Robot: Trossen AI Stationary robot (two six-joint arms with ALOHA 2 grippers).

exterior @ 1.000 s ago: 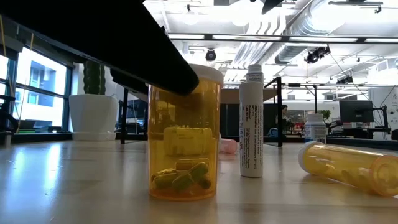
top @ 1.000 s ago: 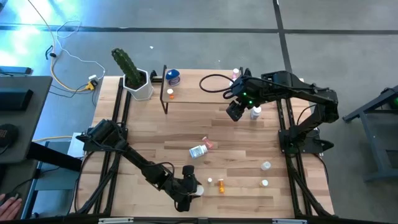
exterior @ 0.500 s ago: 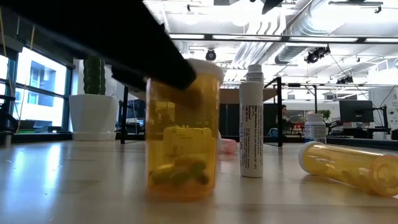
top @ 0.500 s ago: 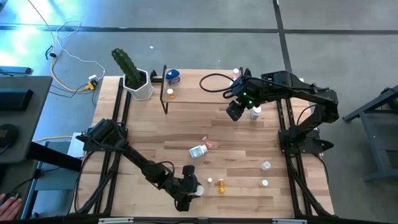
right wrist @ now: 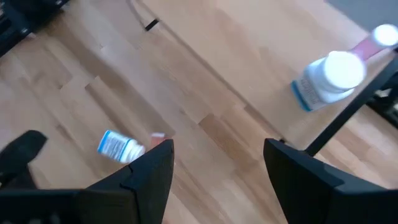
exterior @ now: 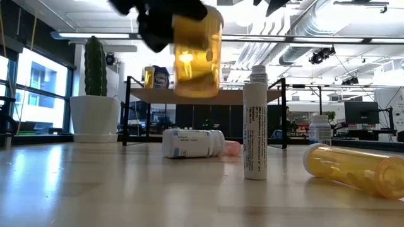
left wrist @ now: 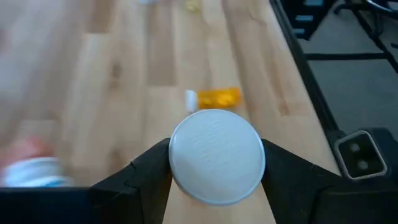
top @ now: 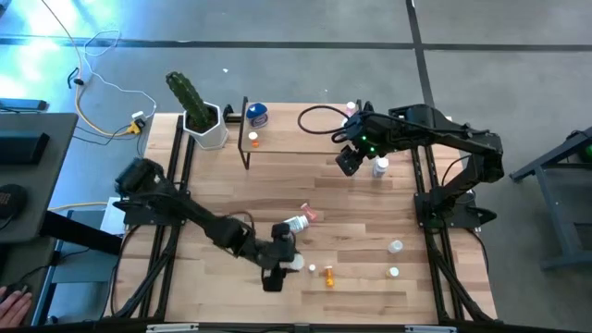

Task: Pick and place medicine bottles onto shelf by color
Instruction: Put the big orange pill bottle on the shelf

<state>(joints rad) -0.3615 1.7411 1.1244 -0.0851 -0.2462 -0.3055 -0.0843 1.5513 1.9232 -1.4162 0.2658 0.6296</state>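
An orange pill bottle [exterior: 197,57] with a white cap [left wrist: 217,155] hangs above the table's near middle, with my left gripper [top: 280,264] shut on it. My right gripper [top: 347,163] hovers open and empty over the right part of the wooden shelf [top: 305,143]. On the shelf stand a blue bottle [top: 257,114], an orange one [top: 253,140], a white one [right wrist: 328,78] and a pink one [top: 351,109]. On the table a white bottle [exterior: 189,143] lies on its side, a white vial [exterior: 255,123] stands upright and an orange vial [exterior: 353,169] lies flat. My left gripper pinches the orange bottle between its two fingers at its capped top end [left wrist: 177,158], one finger on each side. The fingers slant down from the table's left. The bottle hangs about upright below them, its bottom [exterior: 197,93] lifted clear of the table.
A green cactus in a white pot [top: 199,116] stands at the far left beside the shelf. A pink bottle [top: 311,215] lies by the white one. Two small white-capped bottles [top: 395,247] [top: 393,272] sit near the right edge. A black cable [top: 314,120] loops above the shelf.
My left gripper has risen and gone toward the table's far edge with the orange bottle. The bottle stood on the table a second ago and now hangs clear of it, uncovering the lying white bottle behind. My right gripper has kept still.
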